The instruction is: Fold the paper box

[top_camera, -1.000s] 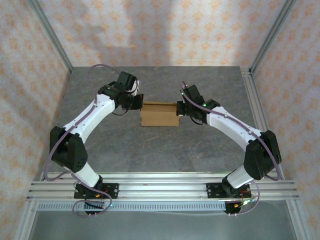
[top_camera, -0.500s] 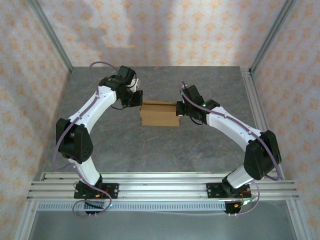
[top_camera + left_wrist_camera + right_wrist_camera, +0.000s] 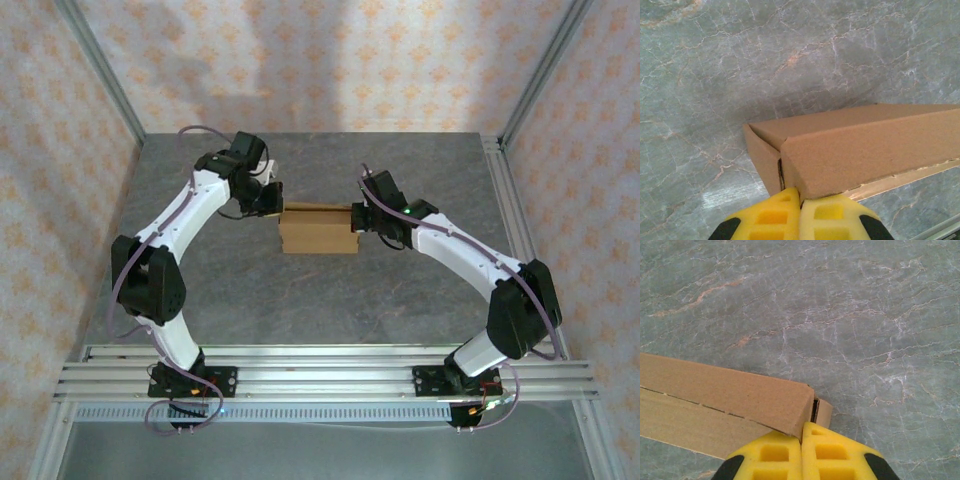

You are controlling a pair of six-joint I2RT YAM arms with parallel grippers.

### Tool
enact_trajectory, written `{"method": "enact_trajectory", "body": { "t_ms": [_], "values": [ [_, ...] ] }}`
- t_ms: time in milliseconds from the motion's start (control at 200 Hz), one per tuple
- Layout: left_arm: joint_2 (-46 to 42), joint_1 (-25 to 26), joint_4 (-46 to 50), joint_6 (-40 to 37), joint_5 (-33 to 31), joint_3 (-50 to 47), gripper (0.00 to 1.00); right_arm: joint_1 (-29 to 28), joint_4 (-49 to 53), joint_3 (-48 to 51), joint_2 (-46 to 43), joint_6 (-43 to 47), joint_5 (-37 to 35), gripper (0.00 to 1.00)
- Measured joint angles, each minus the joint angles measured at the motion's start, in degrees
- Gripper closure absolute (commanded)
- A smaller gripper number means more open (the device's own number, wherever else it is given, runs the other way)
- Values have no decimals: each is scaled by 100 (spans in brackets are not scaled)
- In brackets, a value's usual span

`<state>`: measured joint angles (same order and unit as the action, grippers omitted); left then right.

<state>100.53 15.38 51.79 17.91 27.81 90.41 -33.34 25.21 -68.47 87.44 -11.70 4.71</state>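
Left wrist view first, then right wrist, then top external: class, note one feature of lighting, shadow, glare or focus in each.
Left wrist: a dark shadow lies on the table behind the paper box, with a pale glare patch at lower left. Right wrist: even light, table veins sharp, no strong shadow. Top external: soft light, broad faint shadows on the patterned back wall.

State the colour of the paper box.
Plain brown, unmarked; the left wrist view shows the paper box best.

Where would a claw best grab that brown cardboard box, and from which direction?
Probably from above, mid-length, pinching the paper box across its shorter span: it is held up at both ends, and its long sides run straight and parallel.
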Motion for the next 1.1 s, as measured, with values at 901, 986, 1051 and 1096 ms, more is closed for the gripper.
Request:
{"method": "enact_trajectory", "body": {
  "t_ms": [901,986,1051,1096],
  "values": [
    [-1005,573,-1668,227,-855,-1644,50,-551,-2667,1888,-605,1161,-1104,100],
    [-1036,601,-1648,282,-855,-1644,42,-632,-2787,1921,-575,1274,-1276,100],
    [-1084,627,-1620,323,-828,-1657,15,-667,-2855,1926,-546,1329,-1346,100],
    [-1119,636,-1543,308,-839,-1663,2,-682,-2879,1930,-531,1353,-1384,100]
  ]
}}
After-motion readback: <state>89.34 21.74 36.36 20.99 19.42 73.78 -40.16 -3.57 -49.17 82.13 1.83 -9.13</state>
